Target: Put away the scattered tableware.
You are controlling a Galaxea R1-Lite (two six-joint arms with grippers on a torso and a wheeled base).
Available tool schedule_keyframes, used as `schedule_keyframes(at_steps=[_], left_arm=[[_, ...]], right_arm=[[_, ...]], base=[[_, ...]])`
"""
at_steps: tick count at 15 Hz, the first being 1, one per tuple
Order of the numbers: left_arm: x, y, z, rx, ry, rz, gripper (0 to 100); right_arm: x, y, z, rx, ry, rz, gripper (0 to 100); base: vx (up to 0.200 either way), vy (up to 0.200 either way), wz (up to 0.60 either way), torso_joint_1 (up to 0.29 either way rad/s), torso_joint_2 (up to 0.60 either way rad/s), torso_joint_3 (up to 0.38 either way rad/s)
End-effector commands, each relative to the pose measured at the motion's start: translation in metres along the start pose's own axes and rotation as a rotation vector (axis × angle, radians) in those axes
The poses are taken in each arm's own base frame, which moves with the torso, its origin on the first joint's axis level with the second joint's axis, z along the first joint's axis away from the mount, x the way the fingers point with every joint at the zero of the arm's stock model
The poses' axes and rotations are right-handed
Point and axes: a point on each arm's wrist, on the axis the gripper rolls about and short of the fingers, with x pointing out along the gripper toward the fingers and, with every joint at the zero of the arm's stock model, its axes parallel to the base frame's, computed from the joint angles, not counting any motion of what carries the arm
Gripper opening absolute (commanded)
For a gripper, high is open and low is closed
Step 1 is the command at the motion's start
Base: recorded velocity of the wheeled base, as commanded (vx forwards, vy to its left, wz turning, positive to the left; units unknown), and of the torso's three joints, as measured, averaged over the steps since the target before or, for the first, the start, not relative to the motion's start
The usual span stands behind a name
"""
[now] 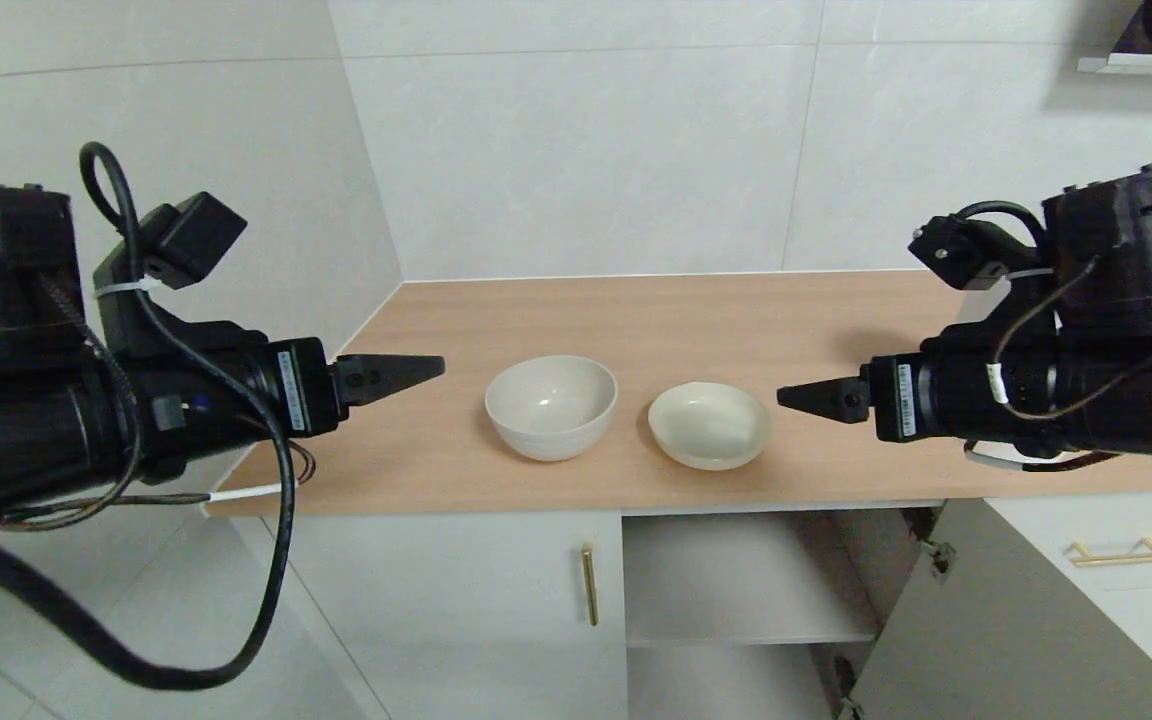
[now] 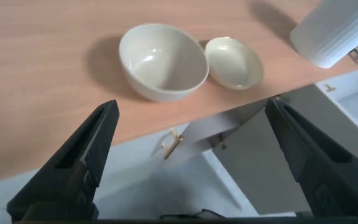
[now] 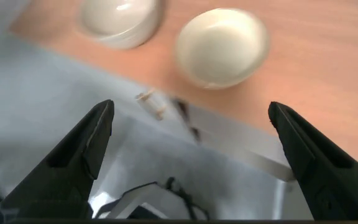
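Resting on the bench (image 1: pixel 656 315) near its front edge, a deep white bowl (image 1: pixel 551 405) is seen just beside a shallow white bowl (image 1: pixel 710 424) | left claw (image 1: pixel 432 368) is held released, left of deep bowl | right claw (image 1: pixel 786 397) is held released, right of shallow bowl

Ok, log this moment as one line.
left gripper open, empty, near deep bowl | right gripper open, empty, near shallow bowl | bowls side by side on counter | cabinet below open

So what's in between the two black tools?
Two pale bowls, side by side on the wooden counter: the deeper bowl nearer the left tool, the shallower bowl nearer the right tool. The head view shows it.
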Motion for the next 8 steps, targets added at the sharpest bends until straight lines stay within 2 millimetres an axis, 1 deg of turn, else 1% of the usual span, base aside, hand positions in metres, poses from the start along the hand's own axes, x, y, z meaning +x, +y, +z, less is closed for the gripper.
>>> schedule_keyframes(at_steps=[1,2,3,4,5,6,8], left_arm=[[0.021,0.004,0.008,-0.016,0.054,0.021,100],[0.027,0.006,0.004,-0.027,0.103,0.046,100],[0.031,0.009,0.001,-0.04,0.142,0.072,100],[0.035,0.01,-0.001,-0.058,0.158,0.094,100],[0.044,0.012,0.0,-0.099,0.159,0.141,100],[0.059,0.013,0.0,-0.165,0.155,0.195,100],[0.081,0.01,-0.004,-0.237,0.157,0.248,100]], right_arm=[[0.031,-0.002,0.006,0.014,0.062,-0.038,100],[0.041,-0.005,0.01,0.07,0.074,-0.056,100],[0.052,-0.009,0.004,0.103,0.1,-0.081,100],[0.057,-0.011,0.002,0.106,0.108,-0.11,100],[0.067,-0.013,-0.002,0.104,0.116,-0.151,100],[0.076,-0.015,-0.006,0.104,0.12,-0.183,100],[0.087,-0.017,-0.011,0.103,0.114,-0.207,100]], base=[[0.0,0.0,0.0,0.0,0.0,0.0],[0.0,0.0,0.0,0.0,0.0,0.0],[0.0,0.0,0.0,0.0,0.0,0.0],[0.0,0.0,0.0,0.0,0.0,0.0],[0.0,0.0,0.0,0.0,0.0,0.0],[0.0,0.0,0.0,0.0,0.0,0.0],[0.0,0.0,0.0,0.0,0.0,0.0]])
